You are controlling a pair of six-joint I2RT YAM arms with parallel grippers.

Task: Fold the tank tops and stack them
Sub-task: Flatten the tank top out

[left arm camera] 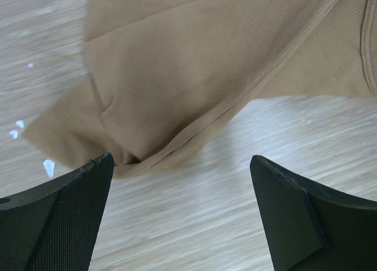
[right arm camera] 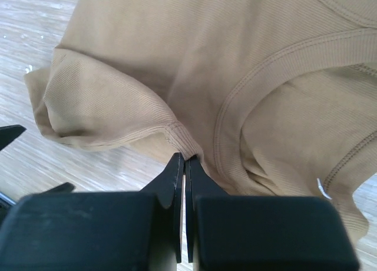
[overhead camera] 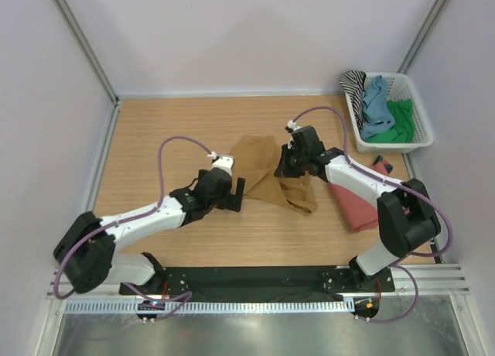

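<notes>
An ochre-brown tank top [overhead camera: 263, 174] lies rumpled at the middle of the table. My right gripper [overhead camera: 285, 166] is at its middle. In the right wrist view the jaws [right arm camera: 185, 159] are pressed together on a ribbed hem of the ochre-brown tank top [right arm camera: 235, 65], and the cloth bunches up from the pinch. My left gripper [overhead camera: 238, 193] stands open at the cloth's lower left. In the left wrist view its fingers [left arm camera: 181, 165] are wide apart over bare wood, just short of the tank top's folded corner [left arm camera: 194, 76]. A rust-red tank top [overhead camera: 356, 205] lies under the right arm.
A white basket [overhead camera: 424, 124] at the back right holds a striped [overhead camera: 354, 83], a blue [overhead camera: 377, 108] and a green [overhead camera: 398, 124] tank top. Grey walls close the table on three sides. A black rail runs along the near edge.
</notes>
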